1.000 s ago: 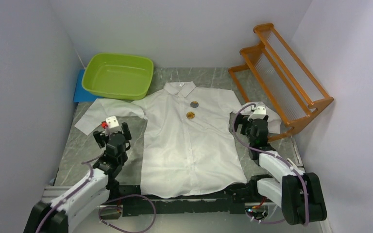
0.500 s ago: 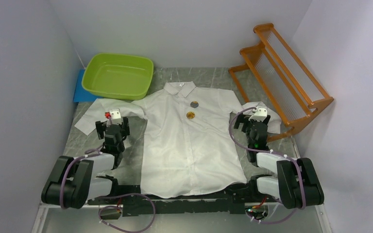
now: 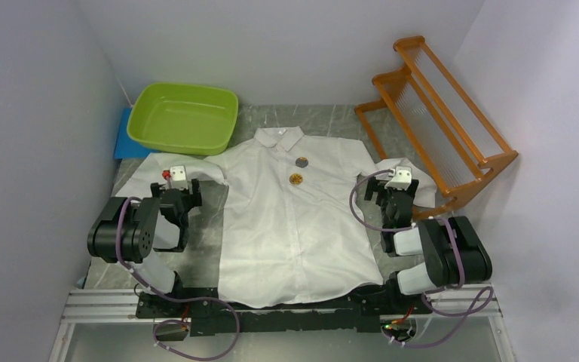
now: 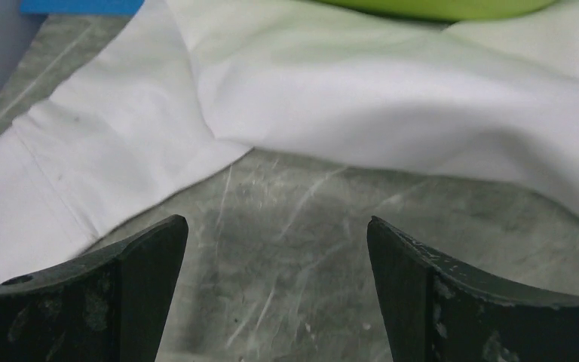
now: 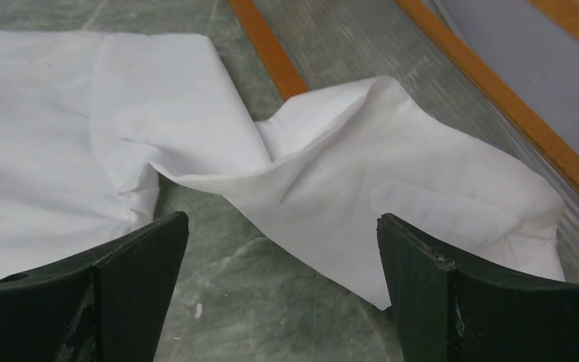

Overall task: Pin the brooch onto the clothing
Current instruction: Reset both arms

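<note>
The white shirt [image 3: 294, 219] lies flat, front up, in the middle of the grey table. Two small round brooches rest on its chest: a grey one [image 3: 301, 161] near the collar and a gold one [image 3: 295, 179] just below it. My left gripper [image 3: 173, 197] is open and empty, low over bare table beside the left sleeve [image 4: 121, 151]. My right gripper [image 3: 393, 197] is open and empty, low beside the crumpled right sleeve [image 5: 392, 173].
A green basin [image 3: 183, 117] stands at the back left on a blue mat [image 3: 127, 143]. An orange wooden rack [image 3: 437, 121] stands at the back right, its bar showing in the right wrist view [image 5: 271, 53]. White walls enclose the table.
Both arms' elbows have moved forward over the table. The grippers stay open by the sleeves. The shirt and brooches have not moved.
</note>
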You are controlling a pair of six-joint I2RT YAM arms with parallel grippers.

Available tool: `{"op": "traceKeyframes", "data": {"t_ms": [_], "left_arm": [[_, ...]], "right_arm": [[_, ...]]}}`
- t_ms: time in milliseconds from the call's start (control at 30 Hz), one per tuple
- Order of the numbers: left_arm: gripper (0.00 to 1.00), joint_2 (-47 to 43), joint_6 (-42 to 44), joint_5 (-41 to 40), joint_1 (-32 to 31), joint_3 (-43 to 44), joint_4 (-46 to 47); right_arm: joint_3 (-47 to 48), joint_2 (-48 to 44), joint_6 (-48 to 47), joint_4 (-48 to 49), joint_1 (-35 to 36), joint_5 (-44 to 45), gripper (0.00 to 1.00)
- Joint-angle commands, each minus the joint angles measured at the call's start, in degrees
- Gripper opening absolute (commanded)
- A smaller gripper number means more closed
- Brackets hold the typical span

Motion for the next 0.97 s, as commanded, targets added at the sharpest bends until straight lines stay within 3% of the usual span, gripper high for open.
{"op": "traceKeyframes", "data": {"t_ms": [0, 67, 133, 267, 933], "left_arm": [[0.94, 0.24, -0.41, 4.03, 0.98, 1.02, 8.94], [0.94, -1.51, -1.86, 3.23, 0.99, 3.4, 1.07], [0.94, -1.46, -4.0, 0.33, 0.99, 7.21, -6.15], [0.94, -1.6, -5.17, -0.52, 1.59, 8.66, -9.5], [0.94, -0.57, -4.82, 0.11, 1.6, 8.99, -8.2]], "right_arm": [[0.56, 4.46, -1.31, 9.89, -0.32, 1.73, 1.0], [2.92, 4.01, 0.48, 4.08, -0.62, 2.61, 1.0], [3.54, 4.77, 1.24, 4.55, -0.75, 5.45, 1.0], [3.9, 4.87, 2.77, 3.98, -0.84, 8.18, 1.0], [4.46, 4.64, 3.26, 2.39, -1.1, 7.62, 1.0]]}}
